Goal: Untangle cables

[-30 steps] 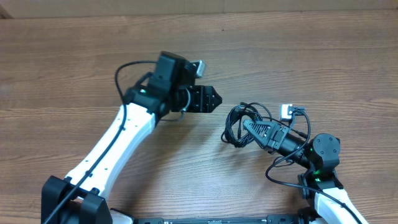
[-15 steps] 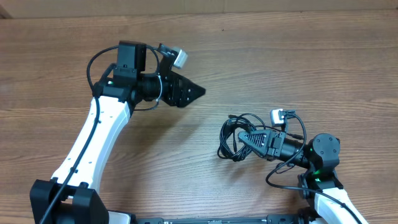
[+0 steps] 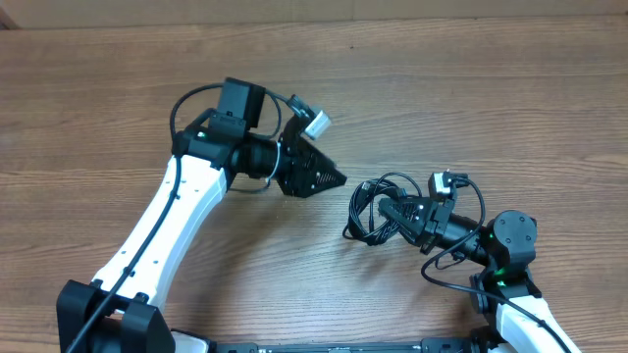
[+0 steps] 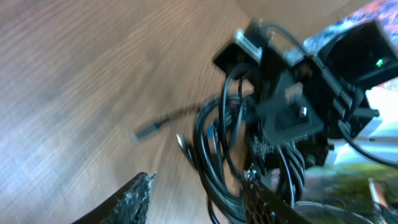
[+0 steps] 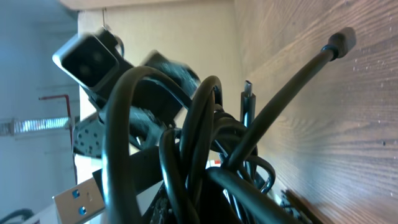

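Black cables hang in a tangled bunch of loops above the right half of the wooden table, clamped in the right hand, whose fingers are closed on the bunch. One loose end sticks out in the air above the wood, and a silver flat plug shows at the edge of the tangle. Left hand is just left of the loops, apart from them, fingers partly spread and holding nothing.
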`<state>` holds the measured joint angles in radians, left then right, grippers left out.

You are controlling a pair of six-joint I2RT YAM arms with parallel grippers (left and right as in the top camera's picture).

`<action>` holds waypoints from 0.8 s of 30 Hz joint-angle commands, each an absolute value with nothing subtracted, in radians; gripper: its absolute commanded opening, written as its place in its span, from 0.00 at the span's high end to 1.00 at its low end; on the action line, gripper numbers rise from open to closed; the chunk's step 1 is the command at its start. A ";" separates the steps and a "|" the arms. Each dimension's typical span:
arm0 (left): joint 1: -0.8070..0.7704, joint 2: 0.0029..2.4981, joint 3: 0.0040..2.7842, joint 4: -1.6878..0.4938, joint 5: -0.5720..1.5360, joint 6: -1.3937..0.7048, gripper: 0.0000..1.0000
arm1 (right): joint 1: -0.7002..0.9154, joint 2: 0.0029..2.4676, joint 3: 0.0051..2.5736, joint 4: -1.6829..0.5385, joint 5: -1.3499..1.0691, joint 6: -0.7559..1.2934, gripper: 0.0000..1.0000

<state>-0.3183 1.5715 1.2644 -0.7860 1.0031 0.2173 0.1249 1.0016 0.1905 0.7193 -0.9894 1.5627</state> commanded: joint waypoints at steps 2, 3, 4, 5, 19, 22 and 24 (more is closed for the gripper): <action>-0.355 1.549 1.274 -0.825 0.950 0.233 0.52 | 0.127 1.001 0.204 0.739 -0.919 1.583 0.96; -0.364 1.549 1.270 -0.826 0.942 0.214 0.53 | 0.127 1.001 0.204 0.752 -0.915 1.583 0.96; -0.371 1.549 1.268 -0.826 0.930 0.192 0.54 | 0.127 1.001 0.204 0.761 -0.915 1.583 0.96; -0.381 1.550 1.263 -0.826 0.914 0.167 0.55 | 0.127 1.001 0.204 0.776 -0.915 1.583 0.96; -0.479 1.553 1.199 -0.698 0.876 -0.027 0.79 | 0.127 1.001 0.204 0.818 -0.909 1.583 0.96; -0.484 1.573 1.199 -0.702 0.810 -0.074 0.96 | 0.127 1.001 0.204 0.818 -0.909 1.583 0.96; -0.484 1.578 1.199 -0.700 0.789 -0.089 0.96 | 0.127 1.001 0.204 0.818 -0.909 1.583 0.96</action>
